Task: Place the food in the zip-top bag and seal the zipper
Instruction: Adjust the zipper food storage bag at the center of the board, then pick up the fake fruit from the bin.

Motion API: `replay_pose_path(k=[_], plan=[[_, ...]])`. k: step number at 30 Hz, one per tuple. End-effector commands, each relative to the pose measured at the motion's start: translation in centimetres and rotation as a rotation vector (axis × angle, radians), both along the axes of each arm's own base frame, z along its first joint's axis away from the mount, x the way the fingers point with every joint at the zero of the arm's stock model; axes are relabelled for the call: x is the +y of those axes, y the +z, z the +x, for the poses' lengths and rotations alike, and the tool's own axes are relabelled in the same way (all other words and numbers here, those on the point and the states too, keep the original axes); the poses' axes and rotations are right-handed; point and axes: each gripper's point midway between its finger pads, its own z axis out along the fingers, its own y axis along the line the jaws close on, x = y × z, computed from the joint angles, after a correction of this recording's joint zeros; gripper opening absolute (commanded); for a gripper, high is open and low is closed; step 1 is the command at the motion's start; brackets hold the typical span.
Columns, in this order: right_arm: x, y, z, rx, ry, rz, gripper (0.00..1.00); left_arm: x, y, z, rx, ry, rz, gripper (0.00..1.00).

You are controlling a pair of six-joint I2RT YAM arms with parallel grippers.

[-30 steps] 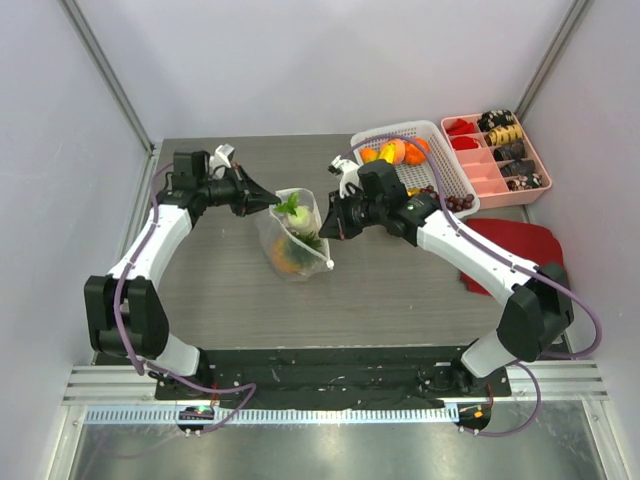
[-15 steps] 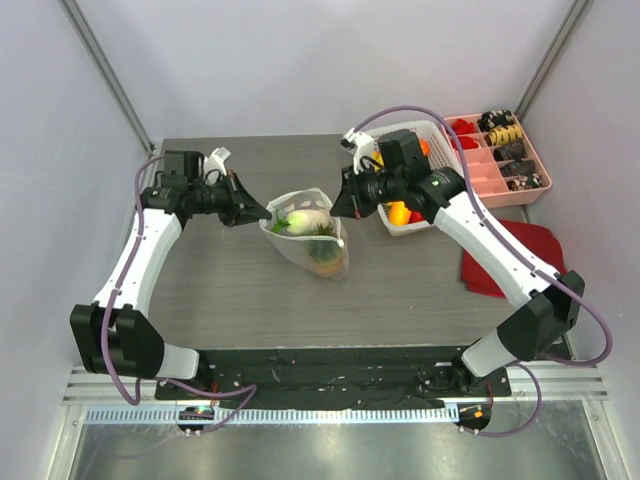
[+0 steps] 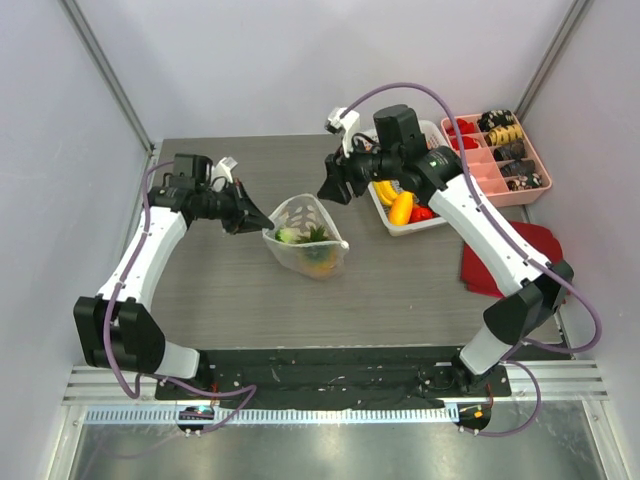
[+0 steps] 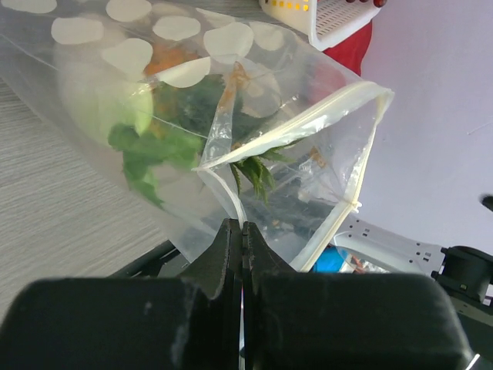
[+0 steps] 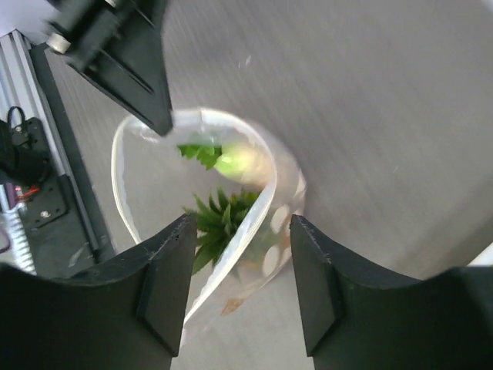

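The clear dotted zip-top bag [image 3: 305, 245] lies on the table with its mouth open toward the back. Food shows inside it: a white radish with green leaves [image 5: 239, 158] and an orange fruit with a leafy top [image 3: 315, 255]. My left gripper [image 3: 256, 218] is shut on the left end of the bag's mouth, and its jaws [image 4: 243, 231] pinch the rim beside the whitish zipper [image 4: 308, 123]. My right gripper [image 3: 328, 190] hovers open above the mouth with nothing between its fingers [image 5: 173, 285]. The zipper strip [image 5: 258, 208] curves below it, unsealed.
A white mesh basket [image 3: 380, 208] right of the bag holds yellow, orange and red toy food. A pink compartment tray [image 3: 480, 165] stands at the back right corner. A red cloth [image 3: 515, 250] lies under the right forearm.
My right gripper opened, let go of the bag's right mouth edge and rose back toward the basket. The bag sagged lower onto the table. The left gripper kept its hold.
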Motion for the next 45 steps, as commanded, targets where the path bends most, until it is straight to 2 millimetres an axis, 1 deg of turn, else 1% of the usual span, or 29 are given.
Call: replay_pose_path(k=[1, 2, 3, 4, 5, 7, 9, 10, 11, 12, 13, 14, 15, 16, 17, 19, 20, 22, 23, 24, 26, 27, 29, 30, 32, 36, 37, 41, 45], plan=[[1.9, 5.5, -1.3, -0.269, 0.141, 0.068, 0.52, -0.5, 0.6, 0.1, 0.004, -0.010, -0.031, 0.00], [2.4, 5.4, -1.6, -0.317, 0.179, 0.044, 0.51, -0.5, 0.6, 0.2, 0.006, -0.009, -0.032, 0.00], [3.2, 4.8, -2.6, -0.323, 0.220, 0.020, 0.46, -0.6, 0.7, 0.2, 0.005, -0.009, -0.036, 0.00], [3.7, 4.3, -2.9, -0.332, 0.247, 0.002, 0.45, -0.6, 0.7, 0.2, 0.005, -0.009, -0.042, 0.00], [4.0, 3.8, -3.1, -0.356, 0.275, -0.020, 0.45, -0.6, 0.7, 0.2, 0.003, -0.008, -0.043, 0.00], [4.9, 2.7, -3.6, -0.343, 0.305, -0.041, 0.44, -0.8, 0.8, 0.2, 0.008, -0.010, -0.052, 0.00], [5.1, 2.1, -3.6, -0.317, 0.304, -0.041, 0.44, -0.8, 1.0, 0.2, 0.003, -0.012, -0.055, 0.00], [5.1, 1.8, -3.1, -0.308, 0.281, -0.050, 0.45, -0.7, 1.0, 0.4, -0.003, -0.009, -0.054, 0.00], [5.0, 1.7, -2.8, -0.300, 0.260, -0.056, 0.47, -0.7, 1.0, 0.4, -0.006, -0.010, -0.052, 0.00], [4.9, 1.9, -2.5, -0.283, 0.228, -0.050, 0.52, -0.6, 1.1, 0.4, -0.012, -0.009, -0.048, 0.00], [4.1, 2.2, -1.5, -0.274, 0.187, -0.048, 0.55, -0.6, 1.2, 0.5, -0.016, -0.005, -0.041, 0.00], [3.5, 2.7, -0.9, -0.254, 0.152, -0.026, 0.64, -0.6, 1.2, 0.5, -0.021, -0.009, -0.039, 0.00], [2.7, 3.9, 0.1, -0.210, 0.091, 0.025, 0.68, -0.6, 1.3, 0.6, -0.023, -0.008, -0.040, 0.00], [0.7, 4.5, 1.9, -0.172, 0.034, 0.062, 0.71, -0.6, 1.3, 0.7, -0.025, -0.008, -0.037, 0.00], [-0.6, 4.6, 3.3, -0.145, -0.015, 0.078, 0.75, -0.6, 1.4, 0.9, -0.035, -0.002, -0.035, 0.00], [-3.0, 4.9, 5.3, -0.102, -0.103, 0.100, 0.76, -0.6, 1.6, 1.2, -0.042, 0.003, -0.037, 0.00], [-5.8, 4.3, 7.5, -0.085, -0.185, 0.095, 0.78, -0.6, 1.8, 1.4, -0.049, 0.006, -0.043, 0.00], [-8.1, 2.9, 9.0, -0.047, -0.260, 0.070, 0.86, -0.6, 2.0, 1.6, -0.055, 0.009, -0.046, 0.00], [-10.2, 1.9, 10.3, -0.031, -0.331, 0.043, 0.87, -0.6, 2.0, 1.6, -0.055, 0.010, -0.045, 0.00], [-11.4, -0.1, 10.9, 0.025, -0.368, 0.013, 0.87, -0.7, 2.0, 1.7, -0.055, 0.008, -0.047, 0.00], [-13.4, -2.7, 12.1, 0.108, -0.461, -0.019, 0.86, -0.7, 2.0, 1.8, -0.053, 0.011, -0.048, 0.00], [-15.3, -5.1, 13.0, 0.174, -0.537, -0.061, 0.85, -0.7, 2.0, 1.8, -0.053, 0.012, -0.047, 0.00], [-16.9, -7.3, 13.6, 0.259, -0.639, -0.085, 0.80, -0.7, 2.0, 1.8, -0.052, 0.014, -0.047, 0.00], [-18.1, -8.7, 13.7, 0.306, -0.698, -0.118, 0.80, -0.6, 1.9, 1.8, -0.052, 0.014, -0.045, 0.00], [-18.9, -11.5, 13.6, 0.366, -0.759, -0.156, 0.80, -0.7, 1.9, 1.8, -0.052, 0.014, -0.044, 0.00], [-20.9, -15.3, 13.8, 0.432, -0.911, -0.224, 0.81, -0.6, 1.7, 1.9, -0.050, 0.017, -0.038, 0.00], [-21.2, -16.5, 13.8, 0.459, -0.932, -0.244, 0.80, -0.5, 1.7, 1.9, -0.050, 0.017, -0.037, 0.00], [-21.4, -19.3, 13.6, 0.515, -0.952, -0.277, 0.81, -0.5, 1.2, 1.8, -0.041, 0.017, -0.033, 0.00], [-21.2, -21.0, 14.0, 0.547, -0.958, -0.285, 0.80, -0.6, 1.0, 1.7, -0.029, 0.014, -0.036, 0.00]])
